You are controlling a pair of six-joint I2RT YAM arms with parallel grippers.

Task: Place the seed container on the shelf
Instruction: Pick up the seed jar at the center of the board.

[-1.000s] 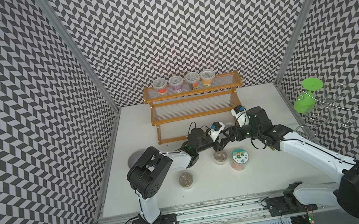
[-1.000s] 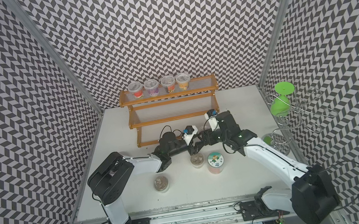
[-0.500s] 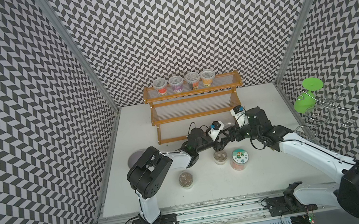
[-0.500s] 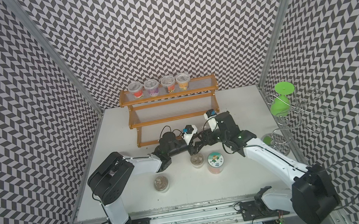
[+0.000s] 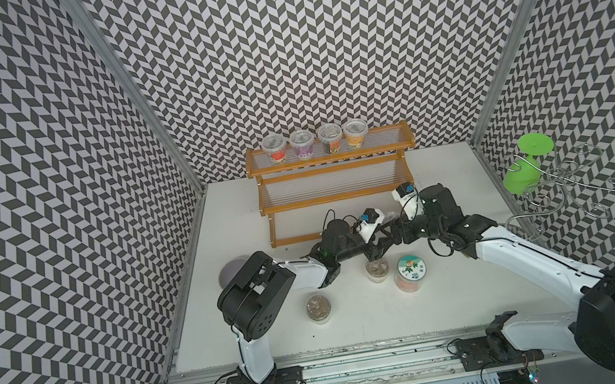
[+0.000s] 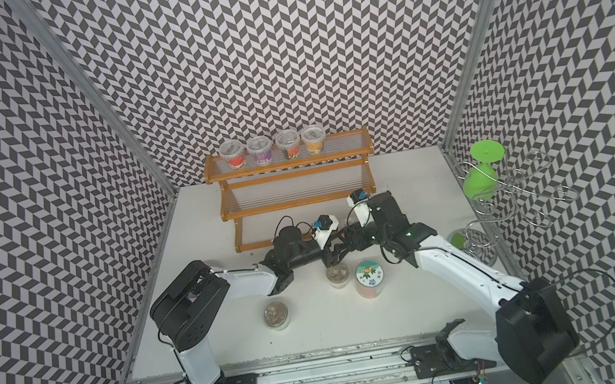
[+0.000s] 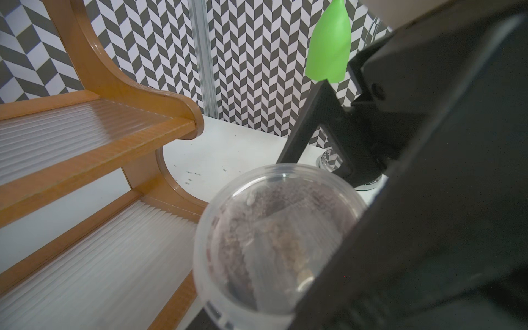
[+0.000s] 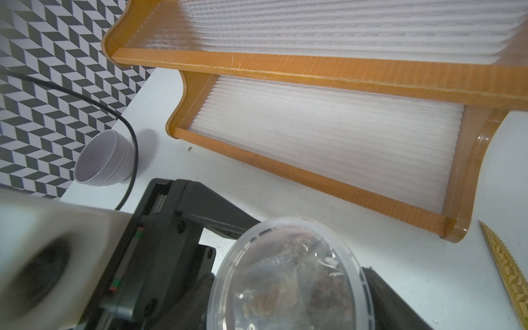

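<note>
One clear, lidded seed container [image 5: 377, 269] is just on the near side of the shelf [image 5: 336, 198], off its lowest tier and by that tier's right end. I cannot tell whether it rests on the table [image 5: 360, 322] or hangs just above it. The left gripper [image 5: 375, 254] is closed on it, gripping it on either side. The right gripper [image 5: 387, 235], reaching in from the right, has its jaws spread wide about the lid, with one finger [image 7: 308, 125] at the far rim. Just to the right stands a pot with a printed lid [image 5: 410, 273], and to the near left another clear seed cup [image 5: 318, 307]. Four lidded cups [image 5: 330, 138] line the left part of the top tier.
</note>
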